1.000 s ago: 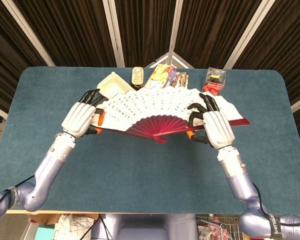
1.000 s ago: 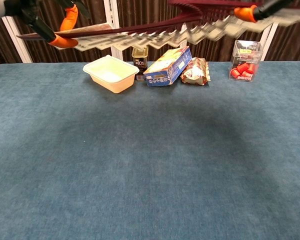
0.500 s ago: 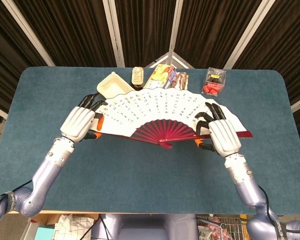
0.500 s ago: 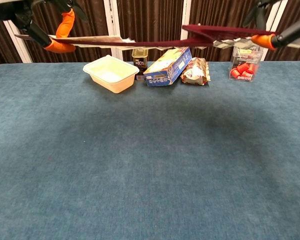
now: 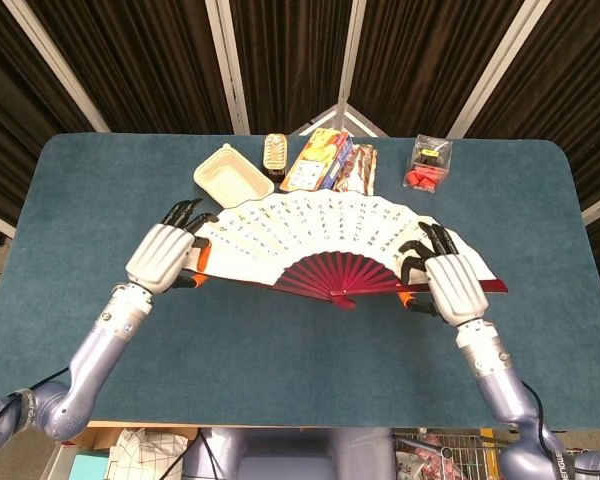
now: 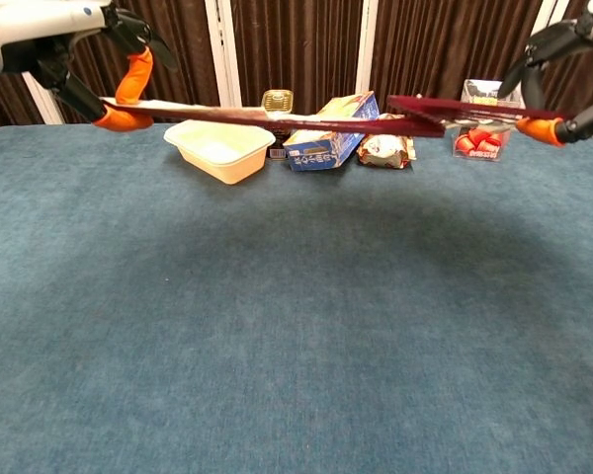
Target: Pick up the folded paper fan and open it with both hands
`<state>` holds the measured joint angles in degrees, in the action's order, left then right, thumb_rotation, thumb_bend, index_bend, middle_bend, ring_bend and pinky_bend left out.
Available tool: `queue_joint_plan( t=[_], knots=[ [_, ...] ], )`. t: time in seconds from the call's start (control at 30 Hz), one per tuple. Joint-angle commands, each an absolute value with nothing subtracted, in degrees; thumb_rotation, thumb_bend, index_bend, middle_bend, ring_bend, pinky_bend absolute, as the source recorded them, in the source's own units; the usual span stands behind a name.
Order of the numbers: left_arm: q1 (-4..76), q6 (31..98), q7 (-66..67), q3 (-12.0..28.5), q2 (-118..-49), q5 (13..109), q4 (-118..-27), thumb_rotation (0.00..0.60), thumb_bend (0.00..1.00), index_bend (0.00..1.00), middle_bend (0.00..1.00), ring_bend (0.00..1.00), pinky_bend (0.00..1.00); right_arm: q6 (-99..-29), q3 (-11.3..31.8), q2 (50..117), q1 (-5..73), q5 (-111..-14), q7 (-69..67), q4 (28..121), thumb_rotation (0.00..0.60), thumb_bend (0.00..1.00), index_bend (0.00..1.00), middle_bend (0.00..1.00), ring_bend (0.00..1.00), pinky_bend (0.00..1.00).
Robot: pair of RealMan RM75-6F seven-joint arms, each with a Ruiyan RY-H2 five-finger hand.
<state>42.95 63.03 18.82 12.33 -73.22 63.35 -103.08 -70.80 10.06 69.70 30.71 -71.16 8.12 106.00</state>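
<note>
The paper fan (image 5: 315,235) is spread wide, white leaf with writing and dark red ribs meeting at a pivot near the front. It hangs flat above the table; the chest view shows it edge-on as a thin line (image 6: 306,117). My left hand (image 5: 164,256) pinches the fan's left end between orange-tipped fingers (image 6: 128,94). My right hand (image 5: 446,284) grips the right end rib, seen in the chest view at the far right (image 6: 563,74).
Along the table's back edge stand a cream tray (image 5: 232,175), a small tin (image 5: 275,150), a colourful box (image 5: 318,160), a wrapped packet (image 5: 361,168) and a clear box of red pieces (image 5: 427,163). The blue table (image 5: 300,340) stretches toward me.
The fan has spread wider and flattened out, and both hands have lowered it and drawn it toward me. The right hand moved right and nearer.
</note>
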Motion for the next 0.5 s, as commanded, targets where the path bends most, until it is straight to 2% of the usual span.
queue_joint_plan(
  t=[0.03,0.5],
  knots=[
    [42.9,63.0,19.2,11.9,-74.0,63.3,-102.6,0.6,0.45,0.74,0.2,0.0,0.07,-70.7,9.5,70.2,30.3,-71.7,7.8,105.2,0.6,0.46,0.82,0.33,0.0,0.0],
    [41.9,62.4,19.2,9.2,-78.3,63.6,-98.4,0.6,0.45,0.74,0.2,0.0,0.07,-70.0,7.2,74.2,28.5,-73.4,6.6,100.1,0.6,0.46,0.82,0.33,0.0,0.0]
  ],
)
